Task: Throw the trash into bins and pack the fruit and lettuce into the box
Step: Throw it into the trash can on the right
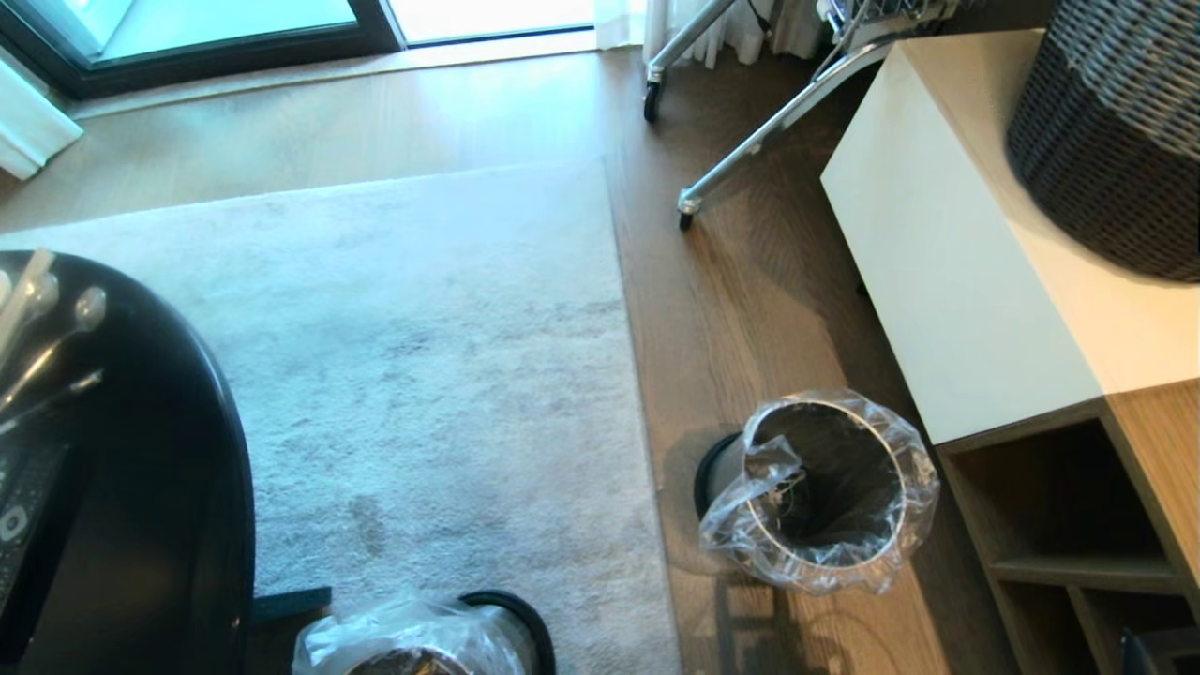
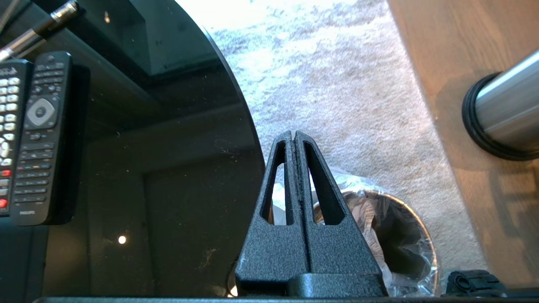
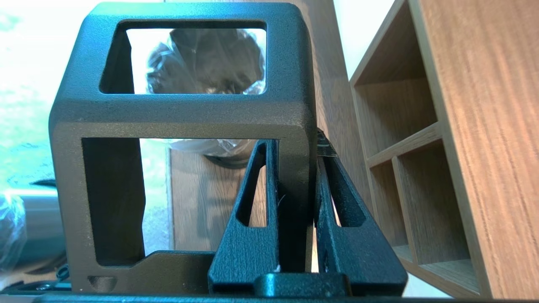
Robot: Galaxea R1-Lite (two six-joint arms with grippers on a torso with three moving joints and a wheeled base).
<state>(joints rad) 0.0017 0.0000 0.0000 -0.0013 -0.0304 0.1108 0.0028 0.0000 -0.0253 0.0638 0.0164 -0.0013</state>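
Your head view shows neither arm. One steel bin [image 1: 825, 492] stands on the wood floor between the pale rug [image 1: 422, 375] and the white cabinet [image 1: 947, 281], its clear liner bag folded over the rim and its interior dark. A second bin [image 1: 422, 647] sits at the near edge of the rug, just beside the black glass table [image 1: 159, 487], and is cut off by the frame. A dark woven basket [image 1: 1116, 131] rests on top of the cabinet, and open wooden shelves [image 1: 1069, 506] adjoin the cabinet's near end. In your left wrist view, the left gripper [image 2: 294, 136] has its jaws pressed together with nothing between them; it hangs above the near bin [image 2: 391, 240], beside the table edge, where two remote controls [image 2: 42, 134] lie side by side. In your right wrist view, the right gripper [image 3: 297, 147] clamps one upright wall of a black open-framed tray [image 3: 185, 113], with one finger on each side of that wall. Through the tray's frame you see the far bin [image 3: 206, 59] on the floor, with the shelves [image 3: 404, 139] near the gripper. Crumpled trash shows inside the near bin; no fruit, lettuce or white box appears in any view.
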